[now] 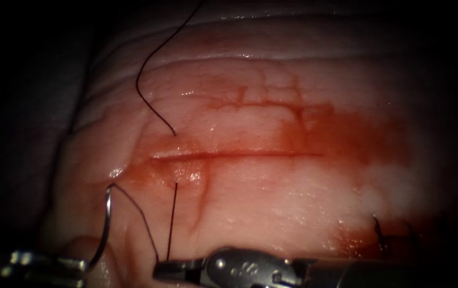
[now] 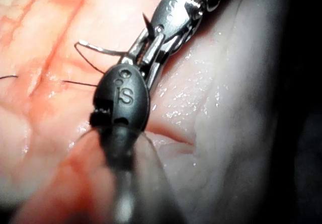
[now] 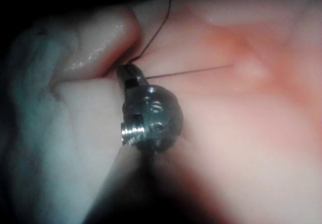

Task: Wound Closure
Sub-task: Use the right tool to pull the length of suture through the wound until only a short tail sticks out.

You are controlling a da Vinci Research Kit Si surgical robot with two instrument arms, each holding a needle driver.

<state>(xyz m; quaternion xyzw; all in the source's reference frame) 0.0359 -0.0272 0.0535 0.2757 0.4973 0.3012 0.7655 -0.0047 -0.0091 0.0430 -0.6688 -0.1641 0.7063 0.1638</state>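
The needle (image 1: 103, 229) is clamped near its tip in the left tool (image 1: 53, 265), free of the tissue (image 1: 293, 197), below the cut (image 1: 239, 155). The thread (image 1: 172, 224) is pinched taut by the right tool (image 1: 167, 269); a stitch seems part-laid, slack seems next.

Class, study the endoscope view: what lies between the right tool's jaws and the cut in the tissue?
In the endoscope view, a taut thread runs from the right tool up over bare, red-stained tissue towards the cut.
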